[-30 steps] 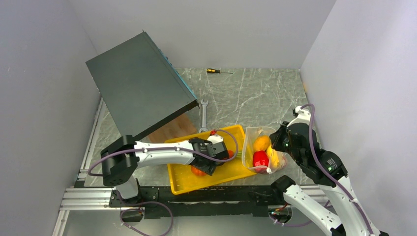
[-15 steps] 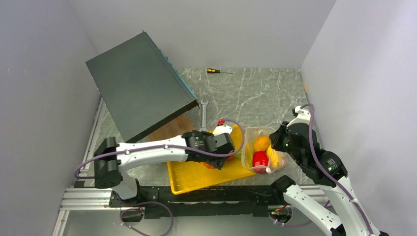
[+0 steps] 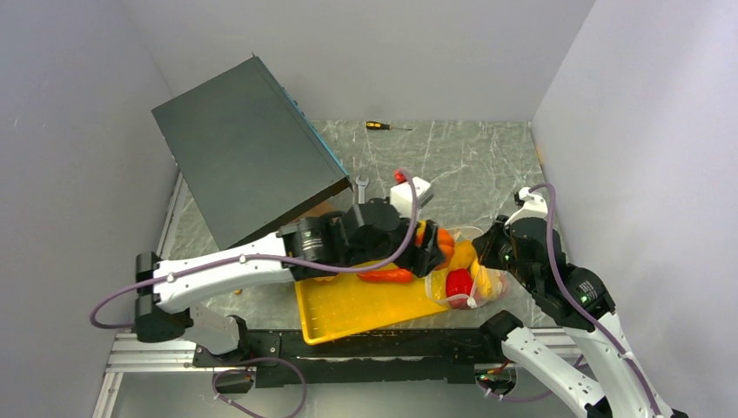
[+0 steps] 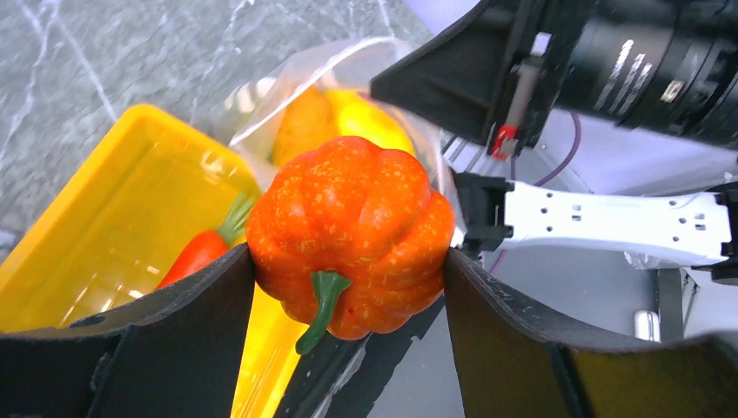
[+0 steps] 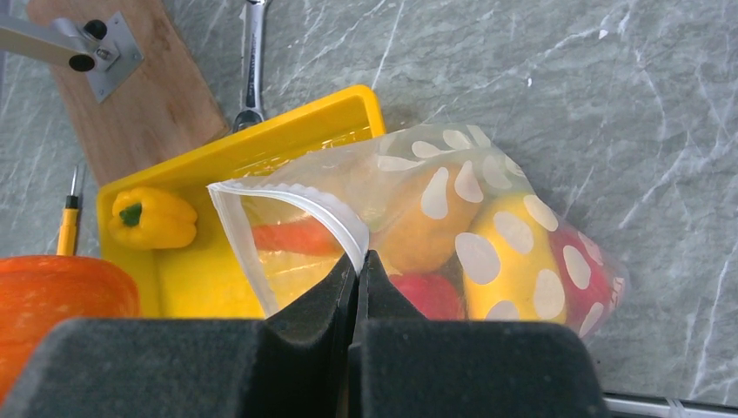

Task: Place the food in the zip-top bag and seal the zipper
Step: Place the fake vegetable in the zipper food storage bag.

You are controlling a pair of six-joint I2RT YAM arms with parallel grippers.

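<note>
Left wrist cam: my left claw (image 4: pixel 348 292) is clamped round the pumpkin (image 4: pixel 348 226), with the bag (image 5: pixel 487 200) just ahead, its open mouth pinched by one edge in my right claw (image 5: pixel 358 280). Several veggies (image 5: pixel 513 261) are bagged already. The pepper (image 5: pixel 157 218) and carrot (image 4: pixel 196 257) wait in the tray (image 5: pixel 287 131), and the zipper (image 5: pixel 287 196) isn't sealed.

Boxed in on three sides by plain pale walls: back wall (image 3: pixel 365 52), left wall (image 3: pixel 70 131), right wall (image 3: pixel 644 113), all bare and matte. Below, a grey marble-look tabletop (image 3: pixel 470 174) with thin white veins. Over its far left corner, a large dark slab (image 3: pixel 244 157), tilted, low edge toward the middle. Just beneath that edge, a brown wooden board (image 5: pixel 157 104). Along the near side, a silver metal rail (image 3: pixel 152 350). Lit softly and evenly, with only faint shadows.
</note>
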